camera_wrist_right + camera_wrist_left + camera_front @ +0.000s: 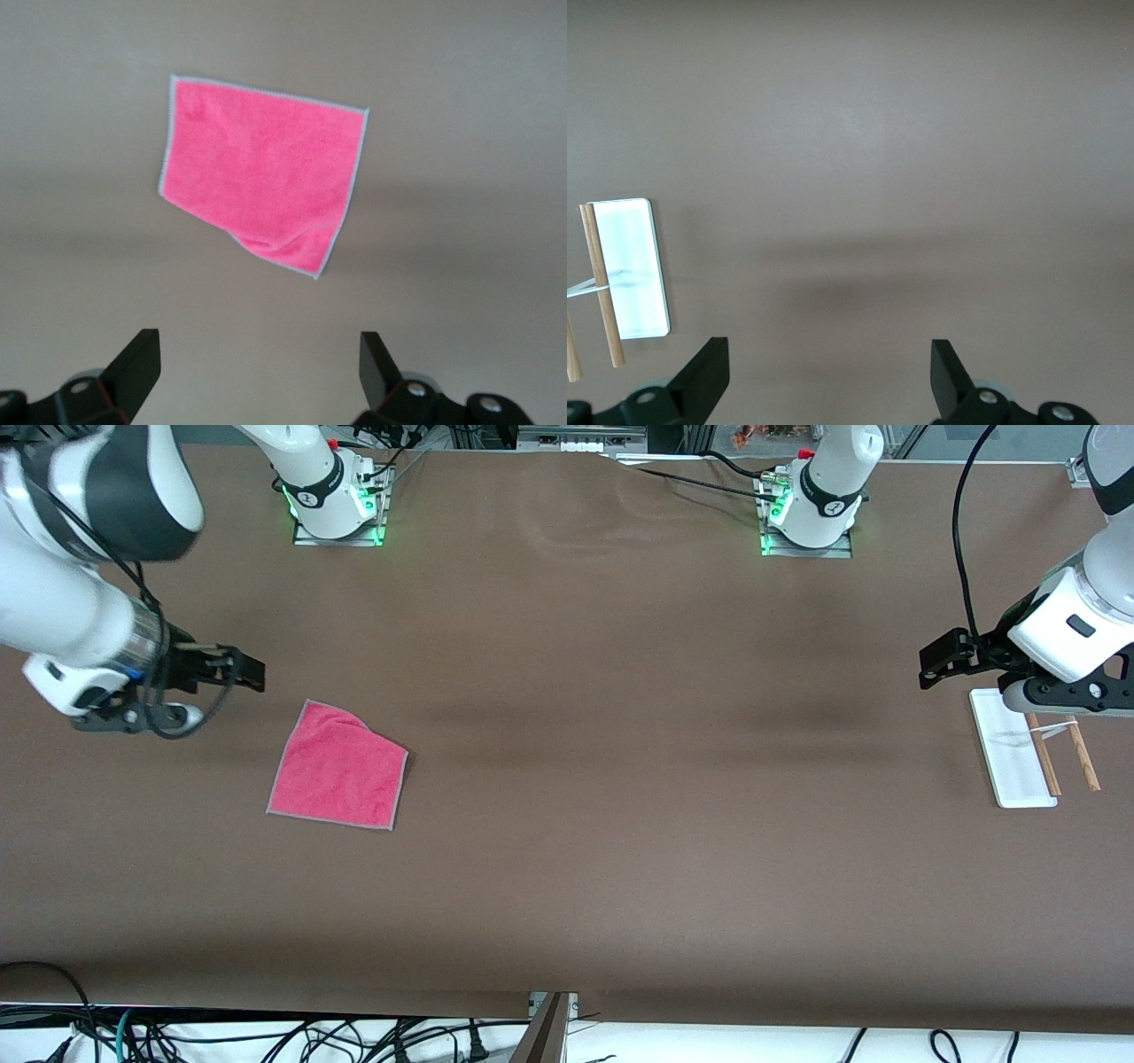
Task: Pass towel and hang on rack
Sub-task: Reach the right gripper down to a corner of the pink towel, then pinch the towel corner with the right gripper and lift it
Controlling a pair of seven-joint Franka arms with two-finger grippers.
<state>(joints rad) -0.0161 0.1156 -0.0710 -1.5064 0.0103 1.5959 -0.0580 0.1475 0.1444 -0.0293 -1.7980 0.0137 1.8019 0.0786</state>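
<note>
Towel [338, 766] flat, bare table [620, 779] round it; rack [1019, 753] at edge; both grippers [237, 670] [939, 657] wide, empty.

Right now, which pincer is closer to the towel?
Right. The right pincer hangs open just beside the towel; the left pincer waits by the rack.

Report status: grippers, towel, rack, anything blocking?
Left gripper open, over table by rack. Right gripper open, by towel. Towel flat on table, untouched. Nothing between towel and rack.
</note>
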